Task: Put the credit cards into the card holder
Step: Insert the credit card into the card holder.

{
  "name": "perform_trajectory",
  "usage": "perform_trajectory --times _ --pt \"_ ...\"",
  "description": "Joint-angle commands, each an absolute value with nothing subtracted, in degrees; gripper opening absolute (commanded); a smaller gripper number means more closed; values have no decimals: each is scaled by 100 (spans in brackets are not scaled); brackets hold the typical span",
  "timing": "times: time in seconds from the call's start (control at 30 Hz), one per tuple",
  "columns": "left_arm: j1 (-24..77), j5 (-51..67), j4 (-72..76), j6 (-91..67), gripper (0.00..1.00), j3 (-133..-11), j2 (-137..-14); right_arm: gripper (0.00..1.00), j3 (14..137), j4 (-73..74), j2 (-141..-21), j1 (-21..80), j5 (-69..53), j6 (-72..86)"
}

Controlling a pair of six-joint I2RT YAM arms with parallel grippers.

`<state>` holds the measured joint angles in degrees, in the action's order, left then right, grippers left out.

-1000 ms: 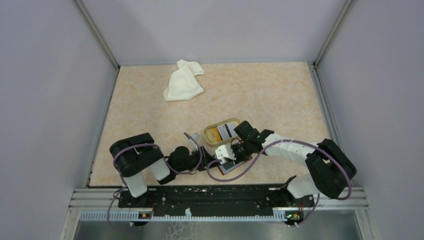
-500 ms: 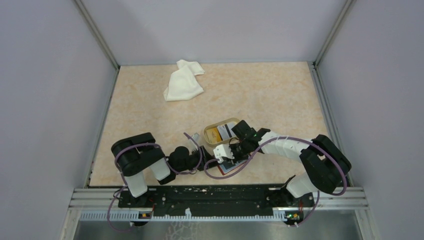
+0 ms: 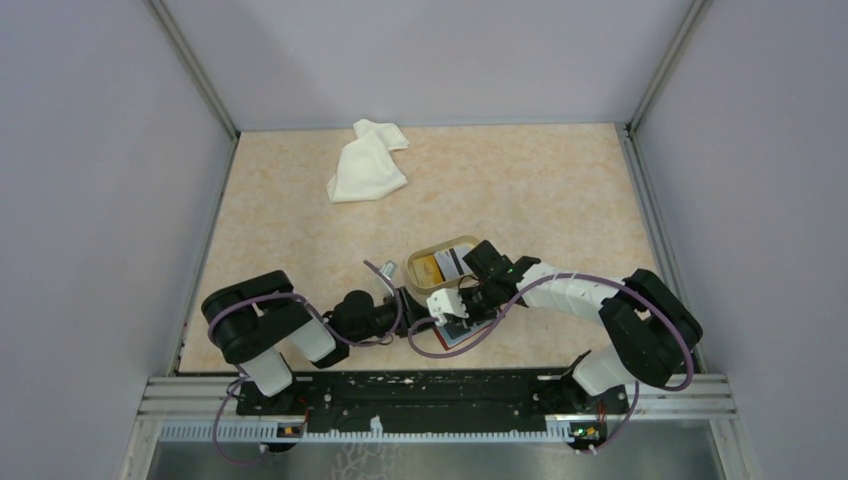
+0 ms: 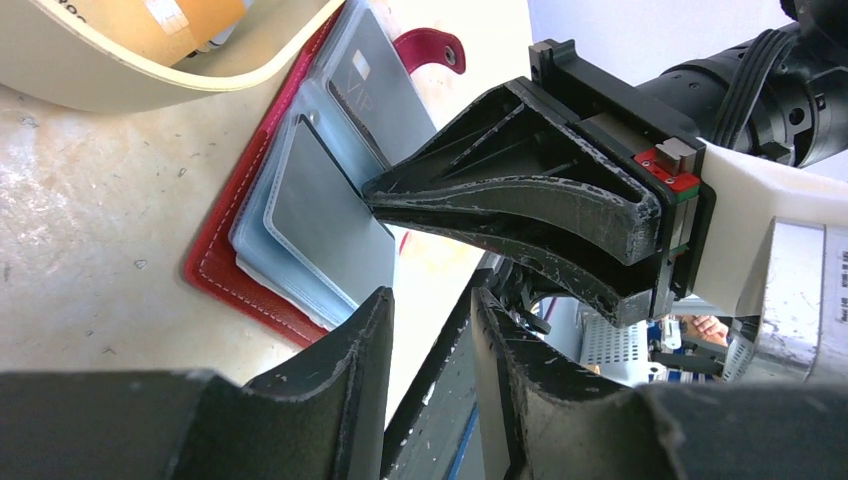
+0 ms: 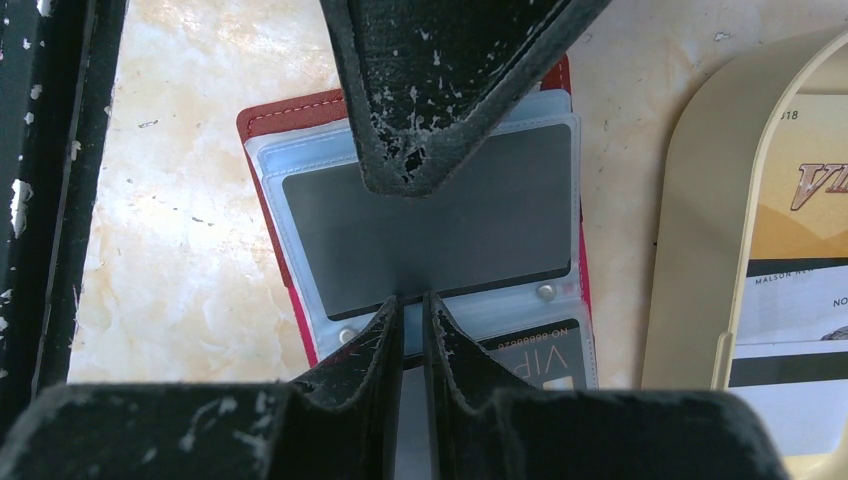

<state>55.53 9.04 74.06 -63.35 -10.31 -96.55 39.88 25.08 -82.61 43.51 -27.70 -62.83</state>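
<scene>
- The beige table (image 3: 520,180) is carrying everything; a white cloth (image 3: 366,163) is lying crumpled at the upper left of the overhead view.
- The left arm (image 3: 270,320) and right arm (image 3: 580,290) are bending inward, low over the lower centre of that view.
- The tan oval dish (image 3: 440,262) is sitting just above their wrists, holding a yellow-orange card (image 3: 425,268) and a white dark-striped card (image 3: 455,262).
- The card holder (image 5: 262,120), red with pale stitching, is lying open and flat just beside the dish, clear pockets facing up; overhead, the grippers are mostly hiding it.
- Only the wrist views are showing the grey card (image 5: 430,220) sitting in the top pocket and a card marked VIP (image 5: 540,355) in the next one.
- The right gripper (image 5: 412,310) is at the grey card's edge, jaws nearly shut with no card between them.
- The left gripper (image 4: 430,320) is hovering at the holder's opposite edge, jaws partly apart and holding nothing.
</scene>
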Motion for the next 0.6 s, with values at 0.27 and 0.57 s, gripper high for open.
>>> perform_trajectory --times 0.27,0.57 --pt "5572 820 7558 -6333 41 -1063 -9940 13 4034 2619 -8496 4465 -2742 -6278" --pt "5572 712 7488 -6337 42 -1075 -10057 13 4043 2633 -8505 4465 -2742 -6284"
